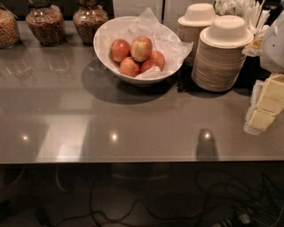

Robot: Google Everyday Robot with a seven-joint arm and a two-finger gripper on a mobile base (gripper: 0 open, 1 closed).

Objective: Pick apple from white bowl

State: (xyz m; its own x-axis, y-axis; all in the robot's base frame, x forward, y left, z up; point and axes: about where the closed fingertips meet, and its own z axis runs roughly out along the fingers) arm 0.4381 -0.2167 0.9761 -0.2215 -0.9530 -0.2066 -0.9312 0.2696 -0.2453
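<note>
The white bowl (104, 37) stands at the back middle of the grey counter, lined with crinkled white paper. It holds several red apples. The apple (141, 48) with a pale yellowish blush lies on top of the pile, slightly larger than the rest. More evenly red apples lie to its left (119, 50) and below it (129, 67). My gripper (265, 106) is at the right edge of the camera view, pale yellow under a white arm part, well above the counter. It is well to the right of the bowl and apart from it.
Two stacks of beige disposable bowls (222, 55) stand right of the white bowl, between it and my gripper. White plastic cutlery (245, 9) is behind them. Glass jars (45, 24) line the back left. The counter's front edge (133, 159) runs across, with cables on the floor below.
</note>
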